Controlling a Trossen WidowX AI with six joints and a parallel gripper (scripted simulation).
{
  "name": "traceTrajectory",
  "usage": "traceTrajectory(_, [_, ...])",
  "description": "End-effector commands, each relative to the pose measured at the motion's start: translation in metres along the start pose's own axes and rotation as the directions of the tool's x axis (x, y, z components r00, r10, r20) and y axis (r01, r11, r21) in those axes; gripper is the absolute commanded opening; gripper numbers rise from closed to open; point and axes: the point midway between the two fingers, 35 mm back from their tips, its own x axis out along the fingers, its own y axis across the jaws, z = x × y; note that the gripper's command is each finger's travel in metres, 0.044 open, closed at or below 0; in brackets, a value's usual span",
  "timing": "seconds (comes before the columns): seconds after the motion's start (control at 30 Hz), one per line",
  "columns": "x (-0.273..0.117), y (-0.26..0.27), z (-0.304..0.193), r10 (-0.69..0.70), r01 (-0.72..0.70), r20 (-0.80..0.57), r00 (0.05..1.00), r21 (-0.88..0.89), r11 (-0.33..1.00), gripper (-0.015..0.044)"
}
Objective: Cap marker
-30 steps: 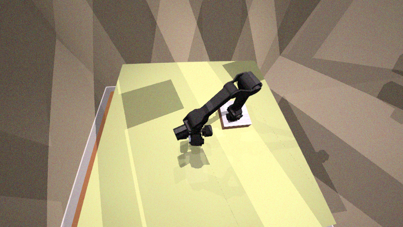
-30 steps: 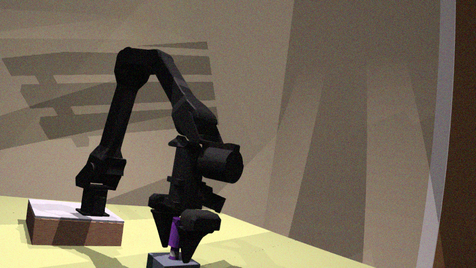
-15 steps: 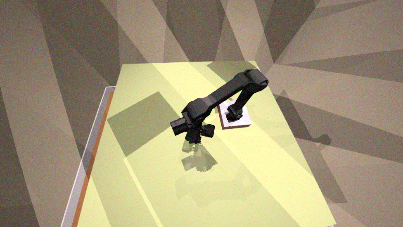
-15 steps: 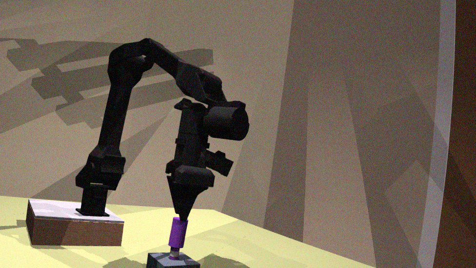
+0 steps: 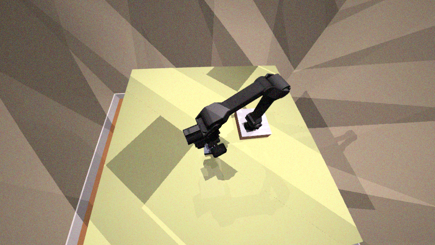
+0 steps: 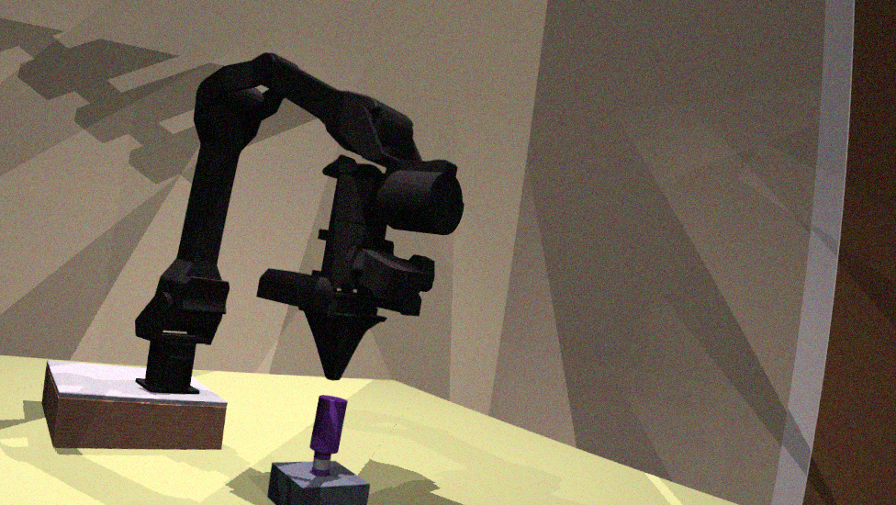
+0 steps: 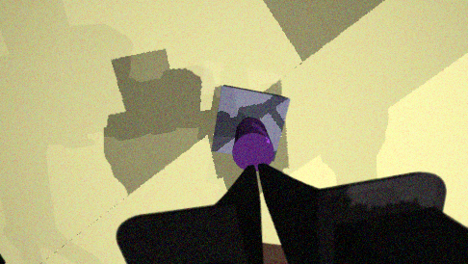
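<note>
The purple cap (image 6: 329, 425) (image 7: 252, 150) sits upright on top of the marker (image 6: 320, 465). A short pale and purple stretch of the marker shows between the cap's lower rim and the holder block. The grey-blue holder block (image 6: 293, 473) (image 7: 232, 102) stands on the table; in the top view the arm covers most of it. My gripper (image 6: 333, 376) (image 7: 256, 171) is shut with nothing between its fingers. Its tips point down a little above the cap, with a gap in the exterior view. How deep the marker sits inside the cap is hidden.
The arm's base stands on a white-topped block (image 5: 264, 130) (image 6: 134, 423) behind the holder. The yellow table (image 5: 170, 188) carries hard-edged shadows. A white and orange edge strip (image 5: 94, 182) runs along the table's left side in the top view.
</note>
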Motion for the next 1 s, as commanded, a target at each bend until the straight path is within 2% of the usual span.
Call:
traceTrajectory(0.0, [-0.012,-0.001,0.004,-0.001,-0.005,0.017,1.000,0.346,0.938,0.0000])
traceTrajectory(0.4, [-0.011,0.000,0.004,-0.001,-0.005,0.017,1.000,0.346,0.938,0.0000])
traceTrajectory(0.97, [0.014,0.000,0.004,-0.001,-0.005,0.017,1.000,0.346,0.938,0.0000])
